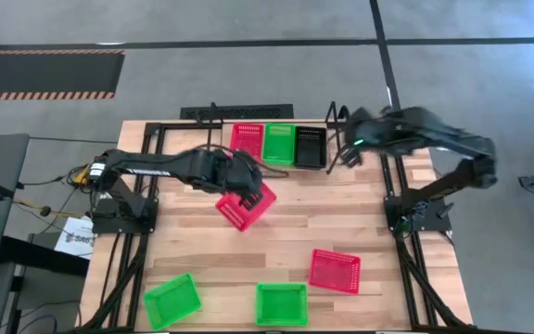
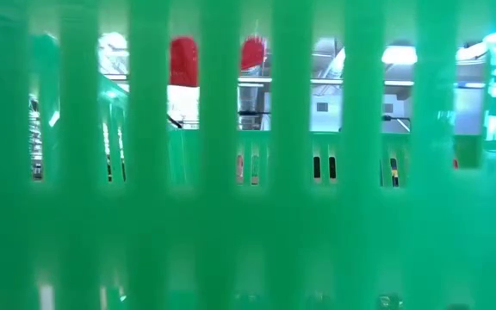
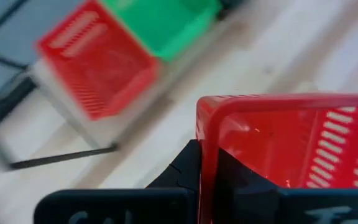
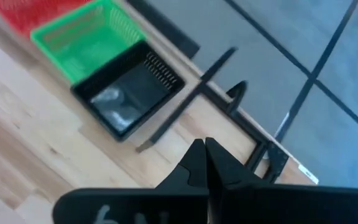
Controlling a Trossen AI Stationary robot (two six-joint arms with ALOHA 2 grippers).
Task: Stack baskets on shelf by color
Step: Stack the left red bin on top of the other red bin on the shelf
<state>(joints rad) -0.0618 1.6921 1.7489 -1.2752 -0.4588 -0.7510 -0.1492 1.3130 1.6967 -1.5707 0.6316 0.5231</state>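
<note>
The left gripper is clamped on the rim of a red basket, holding it tilted above the middle of the counter, just in front of the shelf. In the left wrist view the dark fingers pinch that basket's near wall.

The right gripper has its fingers pressed together on nothing; it hangs over the far right corner of the counter, beside the shelf's right end, and in its wrist view the closed fingertips meet above bare wood.

On the shelf sit a red basket, a green basket and a black basket, side by side and touching. At the near edge of the counter lie two green baskets and another red basket, apart from one another.

The low view is filled by green mesh right against the lens. A white paper with dark print lies by the left arm's base; its writing is too small to read.
</note>
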